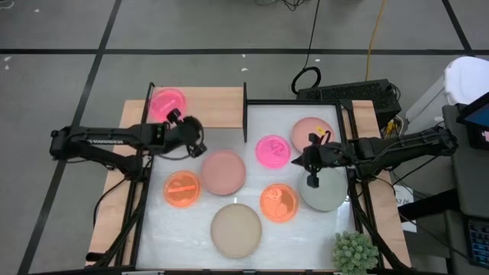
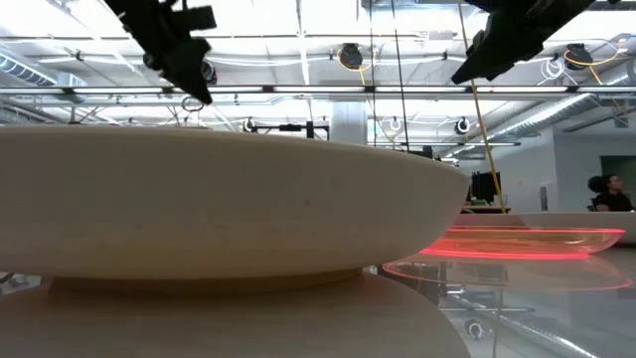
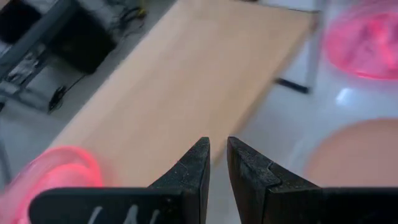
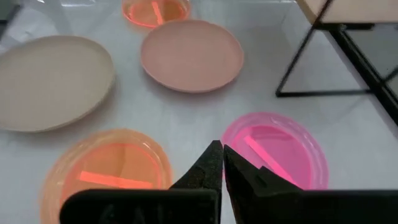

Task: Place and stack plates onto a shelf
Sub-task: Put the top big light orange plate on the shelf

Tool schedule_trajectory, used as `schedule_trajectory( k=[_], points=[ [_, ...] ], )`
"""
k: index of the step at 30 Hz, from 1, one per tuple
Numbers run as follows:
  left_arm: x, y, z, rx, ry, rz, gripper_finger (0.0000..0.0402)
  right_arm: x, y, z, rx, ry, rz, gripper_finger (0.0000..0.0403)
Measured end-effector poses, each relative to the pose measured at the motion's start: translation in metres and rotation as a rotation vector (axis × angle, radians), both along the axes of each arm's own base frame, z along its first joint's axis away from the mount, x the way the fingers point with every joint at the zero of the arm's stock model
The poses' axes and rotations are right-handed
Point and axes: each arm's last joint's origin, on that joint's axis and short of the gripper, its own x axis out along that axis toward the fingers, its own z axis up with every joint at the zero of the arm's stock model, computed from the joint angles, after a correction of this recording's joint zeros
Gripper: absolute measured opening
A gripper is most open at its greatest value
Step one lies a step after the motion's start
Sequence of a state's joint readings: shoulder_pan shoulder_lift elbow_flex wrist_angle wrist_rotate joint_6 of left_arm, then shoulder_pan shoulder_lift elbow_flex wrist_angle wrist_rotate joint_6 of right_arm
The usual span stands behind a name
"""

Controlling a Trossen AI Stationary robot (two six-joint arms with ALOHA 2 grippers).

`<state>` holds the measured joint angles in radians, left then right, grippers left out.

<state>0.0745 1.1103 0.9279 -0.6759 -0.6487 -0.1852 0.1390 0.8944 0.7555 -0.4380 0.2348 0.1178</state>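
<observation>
Hovering beside the shelf (image 1: 200, 107), the left gripper (image 1: 200, 145) is nearly closed and empty (one neon pink plate (image 1: 167, 101) sits on that shelf); right gripper (image 1: 312, 182), fingers together, hangs farther off.

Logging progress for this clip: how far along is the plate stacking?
Done: one neon pink plate sits on the shelf. In hand: nothing; the left gripper by the shelf is nearly shut and the right gripper over the table is shut, both empty. Left: seven plates lie on the white table.
</observation>
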Motion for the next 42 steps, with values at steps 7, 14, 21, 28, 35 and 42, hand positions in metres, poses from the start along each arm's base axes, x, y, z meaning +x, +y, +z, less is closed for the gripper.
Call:
schedule_trajectory(
  k=[7,14,21,28,35,42],
  points=[
    [0.002,-0.035,-0.003,-0.169,-0.054,-0.149,0.0063,-0.002,-0.002,-0.002,-0.013,0.02,-0.064,0.0002],
    [0.0,-0.068,-0.002,-0.204,-0.116,-0.208,0.0063,-0.003,-0.005,-0.012,-0.053,0.109,-0.17,0.0025],
    [-0.005,-0.09,-0.001,-0.218,-0.148,-0.256,0.0063,-0.002,-0.006,-0.023,-0.115,0.209,-0.223,0.0059],
    [-0.008,-0.106,-0.005,-0.236,-0.187,-0.26,0.0063,0.002,-0.007,-0.029,-0.158,0.253,-0.221,0.008],
    [-0.011,-0.123,-0.031,-0.253,-0.271,-0.301,0.0063,-0.001,-0.009,-0.041,-0.226,0.306,-0.263,0.009],
    [-0.014,-0.135,-0.054,-0.297,-0.384,-0.363,0.0063,-0.009,-0.018,-0.065,-0.285,0.38,-0.291,0.01]
  ],
)
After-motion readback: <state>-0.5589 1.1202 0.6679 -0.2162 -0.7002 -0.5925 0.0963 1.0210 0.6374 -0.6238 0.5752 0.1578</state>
